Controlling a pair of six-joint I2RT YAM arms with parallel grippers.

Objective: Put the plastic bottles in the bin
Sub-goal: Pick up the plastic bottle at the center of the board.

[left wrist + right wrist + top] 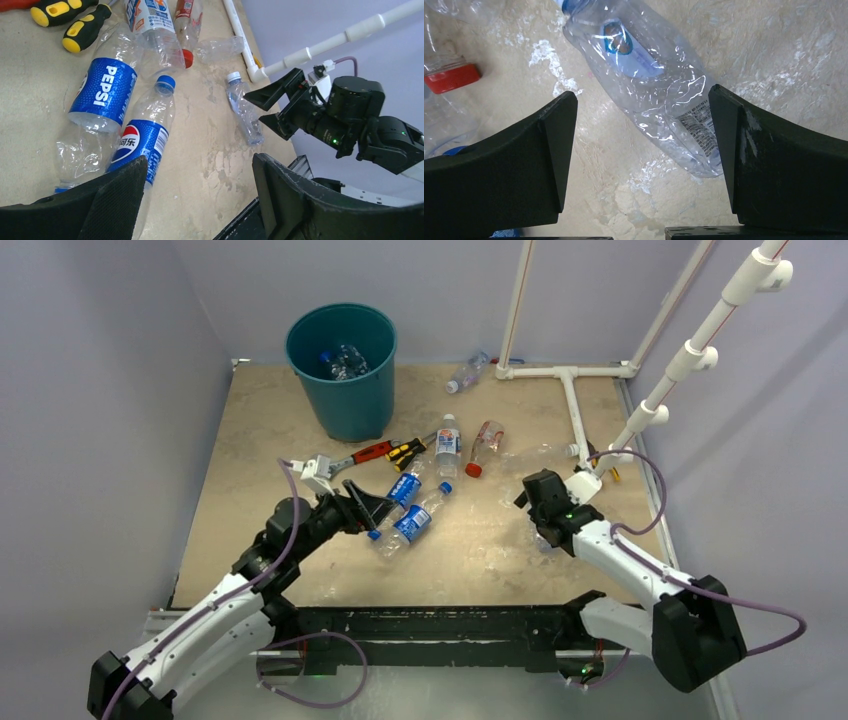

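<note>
Table (250,440) is a scuffed beige board with white blotches, boxed in by pale grey-lilac walls (100,360). A white PVC pipe frame (572,410) lies along the upper right of the overhead view.

Bin (345,395) stands upright at upper centre-left, near the back wall, with a few clear bottles (345,362) already inside.

Your left gripper (372,508), mid-frame: jaws partly apart, holding nothing. Two Pepsi bottles (102,92) lie just beside it, one running behind a finger in the wrist view.

Your right gripper (641,100), right of centre: jaws spread fully, straddling a crushed clear bottle (659,95) that lies flat. No grip on it.

More loose ones above centre: a white-capped bottle (448,445), a red-capped bottle (484,448), and a stray bottle (467,371) at the back wall.

Red-handled wrench (370,452) and yellow-black screwdriver (408,450) lie just below the bin.
</note>
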